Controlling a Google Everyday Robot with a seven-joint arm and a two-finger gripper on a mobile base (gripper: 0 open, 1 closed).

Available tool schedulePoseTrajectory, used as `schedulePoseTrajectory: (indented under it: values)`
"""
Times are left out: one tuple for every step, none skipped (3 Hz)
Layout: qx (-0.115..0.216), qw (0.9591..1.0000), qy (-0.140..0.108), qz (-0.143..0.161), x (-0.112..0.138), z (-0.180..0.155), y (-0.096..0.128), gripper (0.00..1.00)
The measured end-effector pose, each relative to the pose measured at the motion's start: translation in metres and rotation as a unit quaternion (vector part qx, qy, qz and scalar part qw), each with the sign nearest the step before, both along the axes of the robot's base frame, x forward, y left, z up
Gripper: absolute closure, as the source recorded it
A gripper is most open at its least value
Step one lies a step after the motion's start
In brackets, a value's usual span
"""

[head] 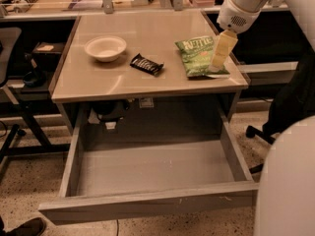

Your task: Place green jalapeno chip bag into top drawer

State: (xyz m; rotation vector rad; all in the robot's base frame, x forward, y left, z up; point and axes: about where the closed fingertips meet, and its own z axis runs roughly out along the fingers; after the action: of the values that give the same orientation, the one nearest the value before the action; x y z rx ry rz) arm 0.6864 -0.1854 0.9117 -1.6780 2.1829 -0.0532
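Note:
The green jalapeno chip bag (pixel 196 56) lies flat on the right side of the desk top, its pale lettering at the far end. My gripper (pixel 221 53) hangs from the white arm at the upper right and points down over the bag's right edge, well above it. The top drawer (pixel 147 206) is pulled wide open below the desk top, and its plain grey inside holds nothing.
A white bowl (pixel 105 47) and a small black candy-bar wrapper (pixel 146 64) lie on the desk top left of the bag. A dark office chair (pixel 290 97) stands to the right. A pale robot part (pixel 290 181) fills the lower right corner. Another chair base (pixel 15 136) is at the left.

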Motion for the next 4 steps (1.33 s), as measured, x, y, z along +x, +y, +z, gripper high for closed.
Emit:
schedulePoseTrajectory:
  values:
    - [0.005,1.0,-0.007,-0.001,0.025,-0.001,0.0,0.0]
    - [0.008,0.9999,-0.007,0.002,0.043,-0.008,0.002,0.0]
    - [0.012,0.9999,0.006,0.006,0.054,-0.026,0.006,0.0]
    - [0.012,0.9997,0.018,0.009,0.062,-0.044,0.008,0.0]
